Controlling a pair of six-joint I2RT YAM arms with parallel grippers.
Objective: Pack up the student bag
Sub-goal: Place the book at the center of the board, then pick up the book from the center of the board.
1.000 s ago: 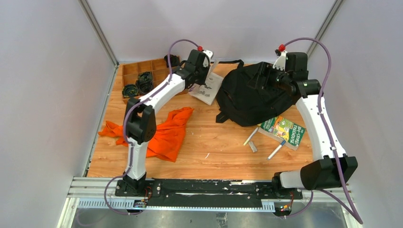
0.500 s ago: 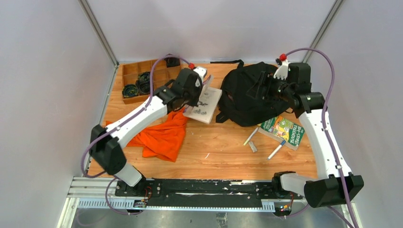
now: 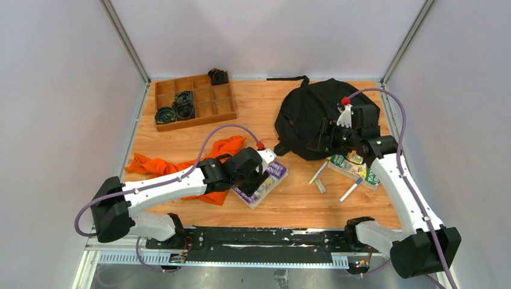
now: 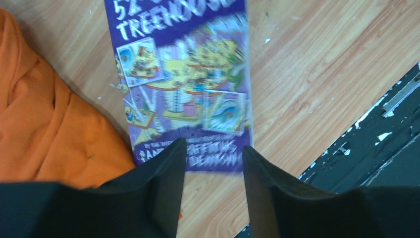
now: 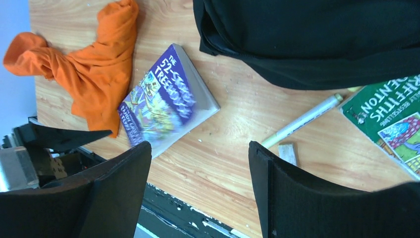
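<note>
Bag [image 3: 301, 114] sits at the desk's [image 3: 265, 111] far right corner, the right gripper [image 5: 198, 151] wide open at its near side. We see the left gripper [image 4: 213, 156] parted, holding nothing, over a book [image 4: 185, 94] by the near edge, spine slanting bagward.

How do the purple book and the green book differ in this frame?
The purple book has a purple cover, the green book a green one. The purple book lies left of centre against the orange cloth, right below the open left gripper; the green book lies farther right, just in front of the bag, with no gripper over it. Both lie flat, cover up, outside the bag.
</note>
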